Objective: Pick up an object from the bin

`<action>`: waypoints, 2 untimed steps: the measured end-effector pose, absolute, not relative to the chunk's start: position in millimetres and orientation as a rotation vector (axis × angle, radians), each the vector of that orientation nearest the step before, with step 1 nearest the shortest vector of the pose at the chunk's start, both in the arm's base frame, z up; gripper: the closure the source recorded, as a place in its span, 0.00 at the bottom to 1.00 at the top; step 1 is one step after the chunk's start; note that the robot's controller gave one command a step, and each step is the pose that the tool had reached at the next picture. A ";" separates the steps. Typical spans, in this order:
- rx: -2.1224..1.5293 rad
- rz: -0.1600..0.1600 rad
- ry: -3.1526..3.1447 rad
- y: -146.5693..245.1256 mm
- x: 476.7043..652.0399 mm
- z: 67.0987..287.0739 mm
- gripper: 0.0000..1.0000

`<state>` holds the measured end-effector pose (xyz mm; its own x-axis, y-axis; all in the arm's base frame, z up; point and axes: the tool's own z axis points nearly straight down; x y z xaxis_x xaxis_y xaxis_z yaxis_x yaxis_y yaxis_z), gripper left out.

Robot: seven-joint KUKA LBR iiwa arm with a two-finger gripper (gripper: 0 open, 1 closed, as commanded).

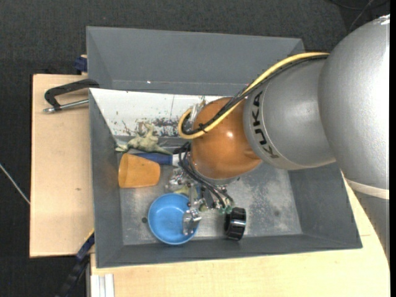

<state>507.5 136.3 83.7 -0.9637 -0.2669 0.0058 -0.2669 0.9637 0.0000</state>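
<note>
My gripper (190, 221) reaches down below the orange wrist cover at the front of the bin, its metal tip over the right rim of a blue bowl (166, 218). Whether anything sits between the fingers is hidden. A black round cap-like thing (235, 223) lies just right of the gripper. An orange wedge-shaped block (138, 171) lies to the upper left of the bowl, with a blue handle-like piece (159, 158) at its top edge.
A pale green toy dinosaur (143, 142) lies near the back wall on the left. The arm and its orange cover hang over the middle of the bin. Bare grey floor lies to the right of the black cap.
</note>
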 end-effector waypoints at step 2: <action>0.317 -0.005 -3.140 141.2 521.1 206.6 1.00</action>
